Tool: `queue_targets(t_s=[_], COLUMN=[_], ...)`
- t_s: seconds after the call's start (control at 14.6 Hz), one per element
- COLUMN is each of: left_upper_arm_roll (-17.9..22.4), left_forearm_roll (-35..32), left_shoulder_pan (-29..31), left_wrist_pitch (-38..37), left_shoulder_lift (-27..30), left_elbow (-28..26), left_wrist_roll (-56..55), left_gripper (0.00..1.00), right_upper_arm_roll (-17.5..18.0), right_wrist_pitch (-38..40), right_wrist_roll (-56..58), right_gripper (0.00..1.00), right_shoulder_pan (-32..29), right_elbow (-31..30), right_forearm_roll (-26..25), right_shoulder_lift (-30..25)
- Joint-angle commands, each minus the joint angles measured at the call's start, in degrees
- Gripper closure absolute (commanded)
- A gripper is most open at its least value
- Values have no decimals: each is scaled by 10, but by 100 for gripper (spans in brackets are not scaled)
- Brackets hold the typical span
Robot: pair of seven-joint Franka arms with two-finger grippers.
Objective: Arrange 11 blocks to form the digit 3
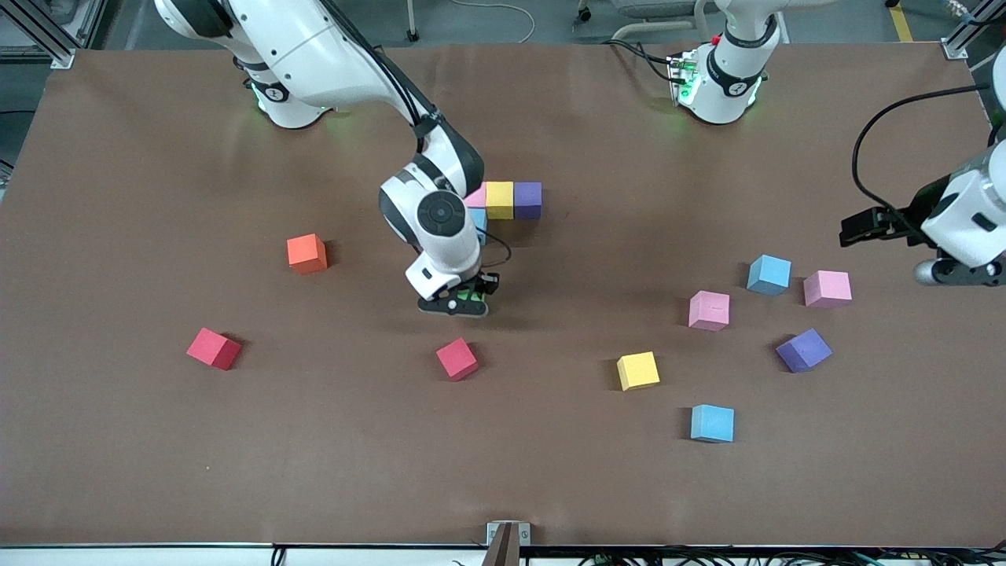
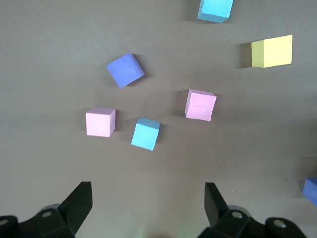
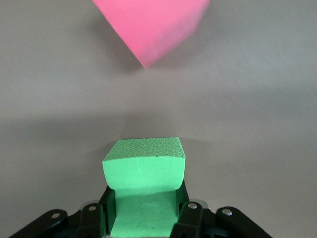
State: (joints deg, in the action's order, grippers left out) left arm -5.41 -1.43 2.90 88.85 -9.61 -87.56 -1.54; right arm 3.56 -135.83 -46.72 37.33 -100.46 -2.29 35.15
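My right gripper (image 1: 460,303) is shut on a green block (image 3: 143,166), squeezed between its fingers low over the middle of the table; I cannot tell if the block touches the table. Close by lies a red block (image 1: 457,358) (image 3: 151,25). A figure of touching blocks stands beside the right wrist: pink (image 1: 475,196), yellow (image 1: 499,200) and purple (image 1: 527,200) in a row, with a light blue one (image 1: 478,224) partly hidden under the arm. My left gripper (image 1: 849,230) (image 2: 148,203) hangs open and holds nothing, above loose blocks at the left arm's end.
Loose blocks at the left arm's end: two pink (image 1: 709,310) (image 1: 827,288), two light blue (image 1: 769,274) (image 1: 712,423), purple (image 1: 803,350), yellow (image 1: 637,370). Toward the right arm's end lie an orange block (image 1: 306,253) and a red one (image 1: 214,348).
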Motion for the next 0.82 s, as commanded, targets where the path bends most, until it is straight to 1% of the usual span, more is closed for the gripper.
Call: queue_targets(t_s=[0.0,0.14,0.27,0.48,0.75], left_upper_arm_roll=[-3,-3,-8,-15,-17], left_forearm_roll=[8,7,9,10,10], left_shoulder_pan=[-10,-16,-16,-15,-19], left_wrist_pitch=[19,55,92,117,147], left_shoulder_lift=[-15,-16,-9,-10,-10], left_elbow=[0,-33,-77,-108,-136], left_wrist_roll=[-4,-5,-14,-15,-16], left_gripper=[0,0,0,0,0], right_upper_arm_roll=[7,7,7,8,8], right_wrist_pitch=[-20,-31,-39,-46,-45], right_wrist_roll=[3,-3,-16,-20,-21], right_gripper=[100,100,100,100,100], right_shoulder_pan=[1,9,20,26,27], right_elbow=[-98,-112,-112,-112,-119], right_forearm_roll=[-7,-4,-1,0,0], right_shoulder_lift=[-71,-79,-76,-75,-75])
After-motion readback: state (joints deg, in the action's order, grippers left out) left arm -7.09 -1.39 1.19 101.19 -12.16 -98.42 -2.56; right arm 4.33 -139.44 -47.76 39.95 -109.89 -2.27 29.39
